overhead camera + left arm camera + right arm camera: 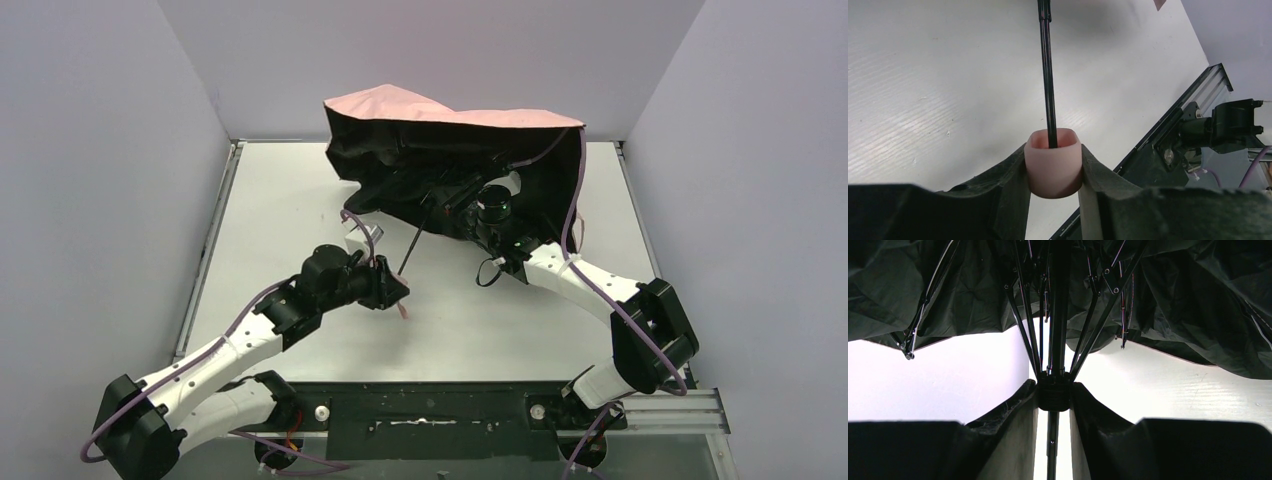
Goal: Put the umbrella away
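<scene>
The umbrella (450, 110) is half open at the back of the table, pale pink outside and black inside. Its thin black shaft (412, 243) runs down-left to the pink handle. My left gripper (392, 291) is shut on the pink handle (1053, 162), with the shaft (1047, 75) rising from it. My right gripper (470, 210) reaches under the canopy and is shut on the black runner (1053, 392) on the shaft, where the ribs (1020, 325) fan out beneath the black fabric (1198, 300). A pink strap end (403, 313) hangs below the left gripper.
The white table (290, 200) has grey walls on three sides. A black rail with mounts (430, 410) runs along the near edge. In the left wrist view the table's edge rail (1173, 120) and an arm base (1233, 125) lie to the right.
</scene>
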